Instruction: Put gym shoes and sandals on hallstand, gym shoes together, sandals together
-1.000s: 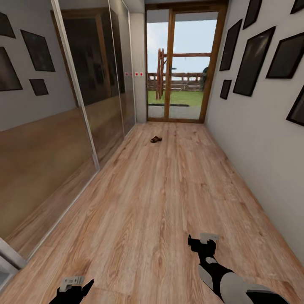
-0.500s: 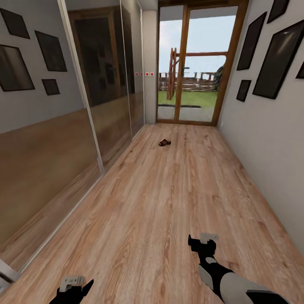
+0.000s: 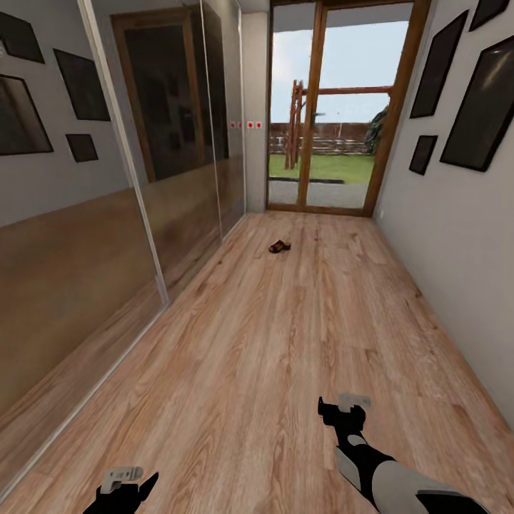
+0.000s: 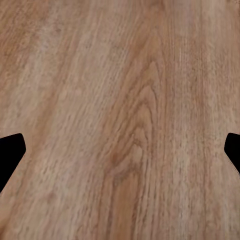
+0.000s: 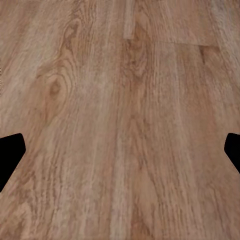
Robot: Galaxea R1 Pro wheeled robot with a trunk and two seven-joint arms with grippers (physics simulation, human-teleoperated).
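Observation:
Far down the corridor floor [image 3: 271, 343], a small dark brown sandal [image 3: 279, 247] lies near the glass door; it is too small to tell whether it is one or a pair. The gym shoes and the hallstand are out of view. My left gripper [image 3: 128, 480] hangs low over the planks at the picture's lower left, and my right gripper [image 3: 343, 410] is further forward at the lower right. In each wrist view the left gripper [image 4: 120, 155] and right gripper [image 5: 120, 155] have their black fingertips wide apart, open, with bare wood planks between them.
Mirrored sliding wardrobe doors [image 3: 107, 214] run along the left side. A white wall with dark framed pictures [image 3: 457, 214] bounds the right. A wood-framed glass door [image 3: 321, 121] to a garden closes the far end. The floor stretches between them.
The whole picture has shifted: the camera has turned and moved a little forward along the corridor, so the sandal and door sit further right. Both arms keep their places in the view.

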